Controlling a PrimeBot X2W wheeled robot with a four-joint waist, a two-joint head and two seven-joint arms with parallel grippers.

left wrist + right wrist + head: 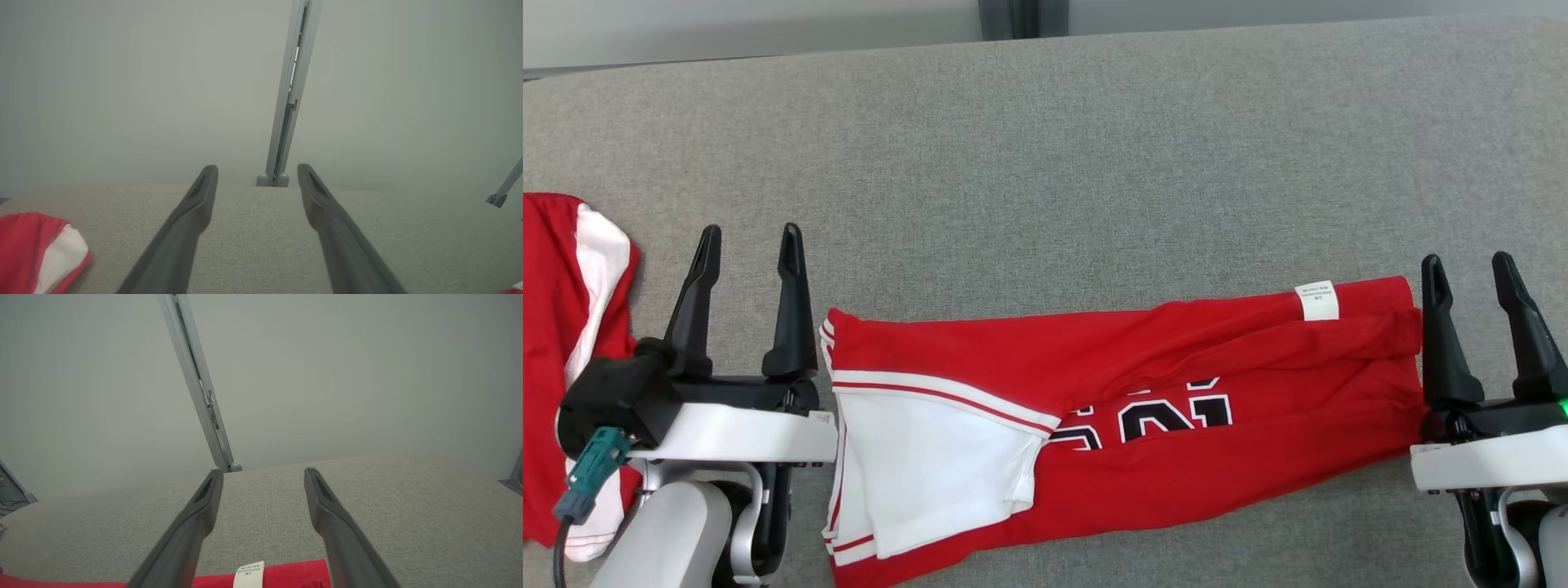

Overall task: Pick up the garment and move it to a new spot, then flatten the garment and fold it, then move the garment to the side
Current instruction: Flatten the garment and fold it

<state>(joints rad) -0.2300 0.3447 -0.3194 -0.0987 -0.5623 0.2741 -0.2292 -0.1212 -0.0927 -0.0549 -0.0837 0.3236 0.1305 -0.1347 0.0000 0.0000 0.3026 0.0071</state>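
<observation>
A red garment (1176,408) with white side panels and black-and-white lettering lies folded lengthwise across the grey surface, a white care label (1316,300) at its far right corner. My left gripper (749,241) stands open just off its left end, nothing between the fingers. At the garment's right end my right gripper (1470,269) is open and empty too. In the right wrist view the red hem (286,575) and label (249,574) lie under the open gripper (263,473). In the left wrist view the open gripper (257,169) points over bare fabric.
A second red and white garment (564,327) lies at the far left edge, also seen as a red and white garment (36,253) low left in the left wrist view. The grey cushioned surface (1045,163) stretches away to a pale wall with a metal post (286,102).
</observation>
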